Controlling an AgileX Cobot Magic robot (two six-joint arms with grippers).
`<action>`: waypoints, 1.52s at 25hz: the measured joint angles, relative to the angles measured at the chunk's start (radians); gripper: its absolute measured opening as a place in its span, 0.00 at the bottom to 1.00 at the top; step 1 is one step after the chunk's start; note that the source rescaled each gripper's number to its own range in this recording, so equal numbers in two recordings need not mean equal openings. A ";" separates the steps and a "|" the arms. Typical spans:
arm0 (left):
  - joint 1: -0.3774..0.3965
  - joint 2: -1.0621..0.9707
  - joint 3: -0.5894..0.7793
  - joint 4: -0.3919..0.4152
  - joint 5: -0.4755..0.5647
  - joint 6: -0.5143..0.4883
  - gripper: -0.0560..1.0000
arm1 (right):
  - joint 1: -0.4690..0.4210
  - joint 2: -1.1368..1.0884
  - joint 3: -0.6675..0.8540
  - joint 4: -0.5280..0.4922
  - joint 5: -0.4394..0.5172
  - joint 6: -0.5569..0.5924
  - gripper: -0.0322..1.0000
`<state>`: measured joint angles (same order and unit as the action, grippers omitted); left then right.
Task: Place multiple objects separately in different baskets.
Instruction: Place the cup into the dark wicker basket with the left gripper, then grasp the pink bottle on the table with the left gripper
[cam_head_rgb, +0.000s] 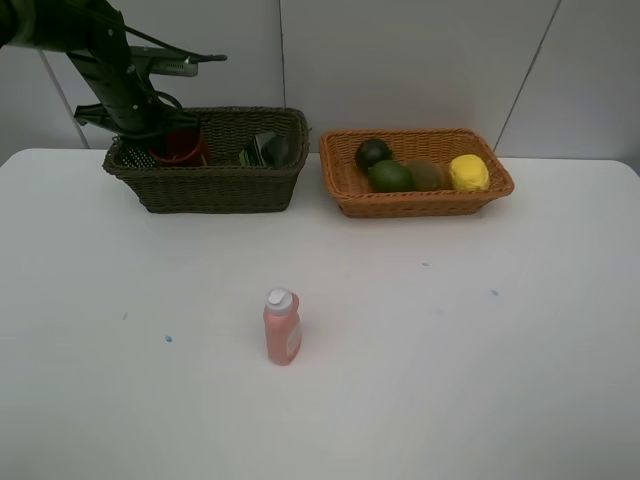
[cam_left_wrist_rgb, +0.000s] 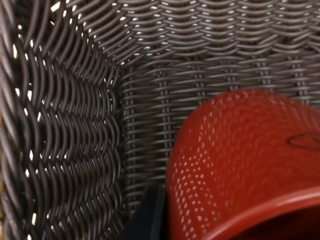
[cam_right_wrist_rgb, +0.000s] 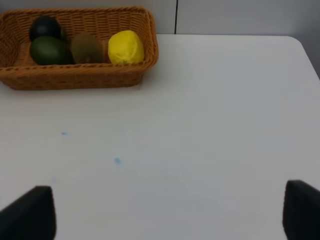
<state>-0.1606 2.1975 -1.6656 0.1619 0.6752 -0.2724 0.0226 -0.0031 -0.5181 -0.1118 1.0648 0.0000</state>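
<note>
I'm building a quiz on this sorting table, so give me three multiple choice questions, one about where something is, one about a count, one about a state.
1. Where does the pink bottle stand?
A. in the dark basket
B. on the bare table in front of the baskets
C. in the orange basket

2. How many fruits lie in the orange basket?
A. two
B. four
C. six

3. How is the right end effector?
A. open, holding nothing
B. shut on the lemon
C. shut on the bottle

Answers:
1 B, it stands upright on the white table.
2 B, dark fruit, lime, kiwi, lemon.
3 A, its fingertips sit wide apart over bare table.
</note>
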 joint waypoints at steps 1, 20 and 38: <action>0.000 0.000 0.000 -0.005 -0.001 0.000 0.05 | 0.000 0.000 0.000 0.000 0.000 0.000 0.99; 0.000 -0.003 0.000 -0.034 0.049 -0.063 1.00 | 0.000 0.000 0.000 0.000 0.000 0.000 0.99; -0.001 -0.249 0.000 -0.030 0.081 -0.052 1.00 | 0.000 0.000 0.000 0.000 0.000 0.000 0.99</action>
<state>-0.1620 1.9485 -1.6656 0.1316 0.7561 -0.3243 0.0226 -0.0031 -0.5181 -0.1118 1.0648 0.0000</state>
